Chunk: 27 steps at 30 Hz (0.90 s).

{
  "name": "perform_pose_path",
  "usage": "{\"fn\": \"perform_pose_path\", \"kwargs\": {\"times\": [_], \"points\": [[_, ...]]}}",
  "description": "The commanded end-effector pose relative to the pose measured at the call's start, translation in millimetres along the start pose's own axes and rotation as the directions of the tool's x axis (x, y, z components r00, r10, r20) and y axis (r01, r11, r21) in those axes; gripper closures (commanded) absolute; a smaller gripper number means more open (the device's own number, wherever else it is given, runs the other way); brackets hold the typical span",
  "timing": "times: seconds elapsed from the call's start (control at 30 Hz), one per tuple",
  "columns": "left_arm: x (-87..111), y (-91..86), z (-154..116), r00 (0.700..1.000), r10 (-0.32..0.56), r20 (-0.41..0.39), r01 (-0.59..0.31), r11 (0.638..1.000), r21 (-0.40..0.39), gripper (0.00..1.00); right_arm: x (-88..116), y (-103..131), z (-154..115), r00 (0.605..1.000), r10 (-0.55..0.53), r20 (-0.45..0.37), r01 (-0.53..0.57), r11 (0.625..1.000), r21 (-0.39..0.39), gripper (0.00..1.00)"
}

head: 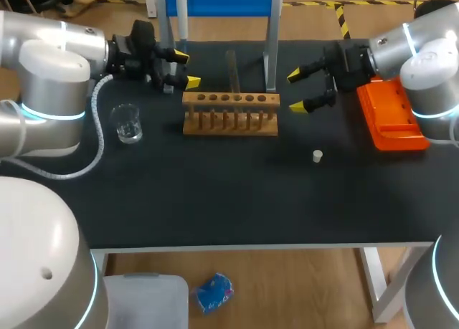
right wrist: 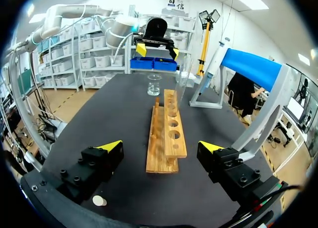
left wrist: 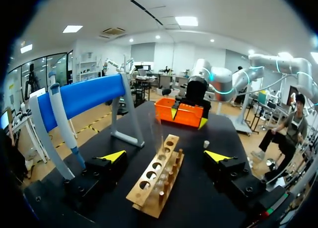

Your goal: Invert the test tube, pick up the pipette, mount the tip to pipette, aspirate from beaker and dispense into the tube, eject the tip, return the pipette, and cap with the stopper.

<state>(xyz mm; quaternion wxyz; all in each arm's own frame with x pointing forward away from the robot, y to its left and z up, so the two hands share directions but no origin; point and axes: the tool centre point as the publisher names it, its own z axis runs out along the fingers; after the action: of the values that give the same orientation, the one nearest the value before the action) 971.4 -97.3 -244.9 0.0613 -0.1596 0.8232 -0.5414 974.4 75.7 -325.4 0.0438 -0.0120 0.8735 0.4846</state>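
A clear glass test tube (head: 231,69) is seen standing upright in the long wooden rack (head: 229,130), which is laid crosswise between the grippers. A small glass beaker (head: 127,123) is set near the left gripper (head: 186,69); its contents cannot be told. The left gripper and the right gripper (head: 295,91) are spread wide, grasping nothing.

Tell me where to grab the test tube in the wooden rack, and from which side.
Grip the test tube on its bare upper length, above the wooden rack, probably coming level from the side of the right pincer: it stands upright, its foot in a hole, the blue stand behind.
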Motion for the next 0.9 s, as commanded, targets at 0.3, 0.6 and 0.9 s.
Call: {"fn": "perform_pose_path", "kwargs": {"times": [0.3,0.6,0.9], "points": [[-13.2,2.2,-7.5,0.983,-0.076,0.169,0.078,0.997,-0.001,0.00,-0.6,-0.6,0.2,1.000,0.000,-0.002,0.000,1.000,0.000,0.00],[-34.0,-1.1,-34.3,0.926,-0.126,0.356,0.121,0.992,0.037,0.00,-0.6,-0.6,0.2,1.000,0.000,-0.002,0.000,1.000,0.000,0.00],[-51.9,29.3,-88.0,0.863,-0.185,0.470,0.161,0.983,0.092,0.00,-0.6,-0.6,0.2,1.000,0.000,-0.002,0.000,1.000,0.000,0.00]]}}
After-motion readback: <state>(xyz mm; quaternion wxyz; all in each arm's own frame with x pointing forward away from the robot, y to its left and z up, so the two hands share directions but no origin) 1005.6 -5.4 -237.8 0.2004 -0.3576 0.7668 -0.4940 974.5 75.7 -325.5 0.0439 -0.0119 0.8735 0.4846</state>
